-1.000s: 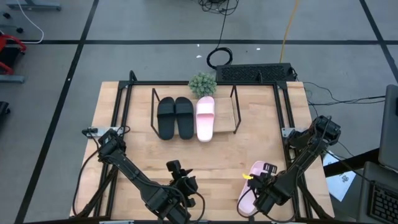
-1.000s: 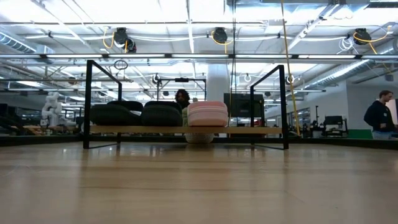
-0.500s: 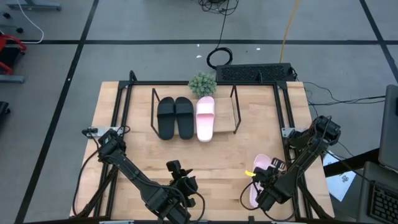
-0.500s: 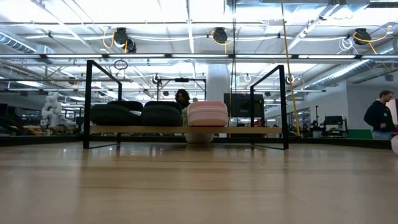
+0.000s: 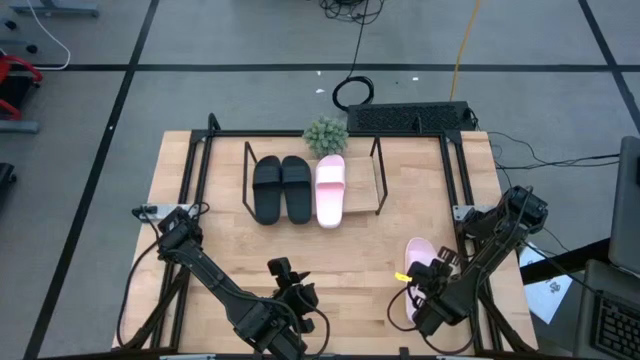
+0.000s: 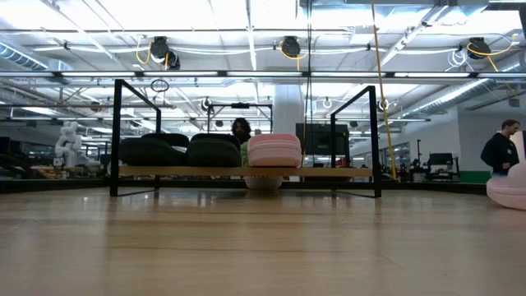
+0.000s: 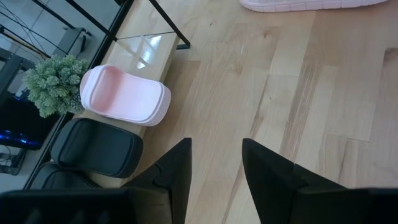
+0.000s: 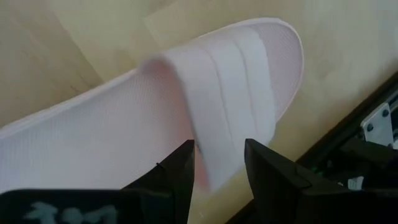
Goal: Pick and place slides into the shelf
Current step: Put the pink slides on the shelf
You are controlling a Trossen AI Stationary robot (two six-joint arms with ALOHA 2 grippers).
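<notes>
Fingers parted at the loose pink slide's strap, the right gripper (image 5: 432,283) sits near the table's front right; left gripper (image 7: 214,163), fingers parted and empty, front centre; 3 slides (image 5: 300,188) fill the shelf (image 5: 378,170) beyond.

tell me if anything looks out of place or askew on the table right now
One thing: the second pink slide is off the shelf, near the table's front right corner, with the right gripper still open at its strap. The black pair and the other pink slide sit neatly side by side on the shelf.
</notes>
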